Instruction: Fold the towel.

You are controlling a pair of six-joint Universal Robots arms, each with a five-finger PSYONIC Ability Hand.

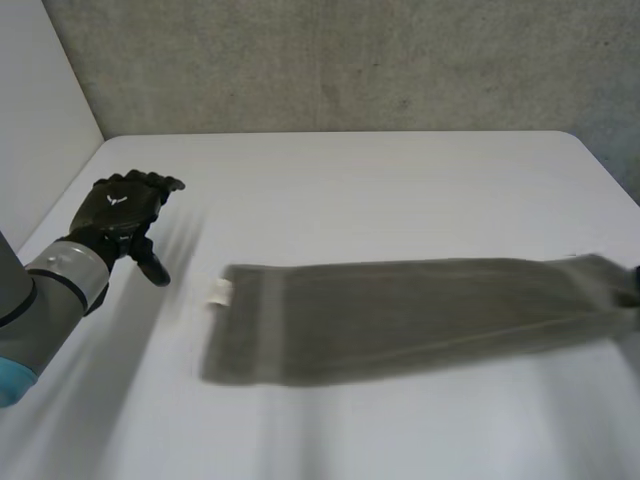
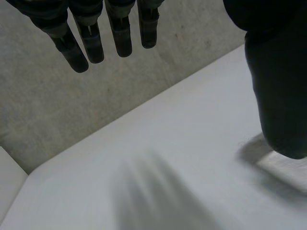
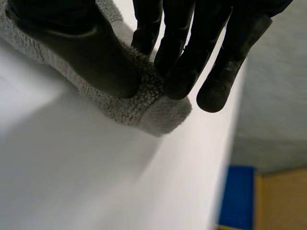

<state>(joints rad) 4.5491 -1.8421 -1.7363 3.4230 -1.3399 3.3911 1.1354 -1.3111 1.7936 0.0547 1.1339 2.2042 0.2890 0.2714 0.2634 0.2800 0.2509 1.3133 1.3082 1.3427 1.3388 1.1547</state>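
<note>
Right hand [image 3: 86, 48] fingers [image 3: 177, 62] tight on half-hidden towel [image 3: 144, 108] corner; left hand [image 1: 125, 205] slack.

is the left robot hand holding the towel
No, the left robot hand hangs open over the table, apart from the towel, while the right robot hand pinches its end.

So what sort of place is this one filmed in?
Probably a robotics lab or test bench, not a home: a plain white table with a rough grey wall behind it, and a single grey towel laid out, the right hand pinching its end.
</note>
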